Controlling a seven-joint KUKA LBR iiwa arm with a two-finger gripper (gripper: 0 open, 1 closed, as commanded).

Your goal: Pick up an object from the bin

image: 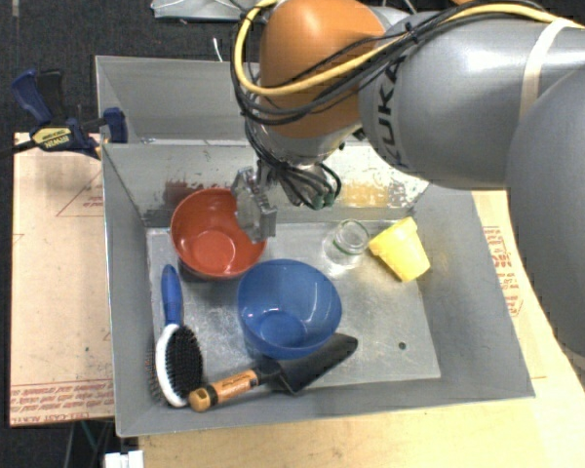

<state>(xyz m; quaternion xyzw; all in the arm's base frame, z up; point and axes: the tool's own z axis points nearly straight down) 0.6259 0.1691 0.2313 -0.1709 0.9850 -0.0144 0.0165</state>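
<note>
The hairbrush (pixel 178 359) lies below-left of the red bowl (pixel 213 237), out of harm's way. The end effector (pixel 256 208) hangs at the red bowl's right rim, and I cannot tell whether it is wide or narrow. A grip on that smooth, curved wall could slip, or shove the bowl into the blue bowl (pixel 288 305) just below-right of it. The grey bin (pixel 390 359) floor looks slick. Sloped walls crowd the red bowl at back and left, with freer floor to its right.
</note>
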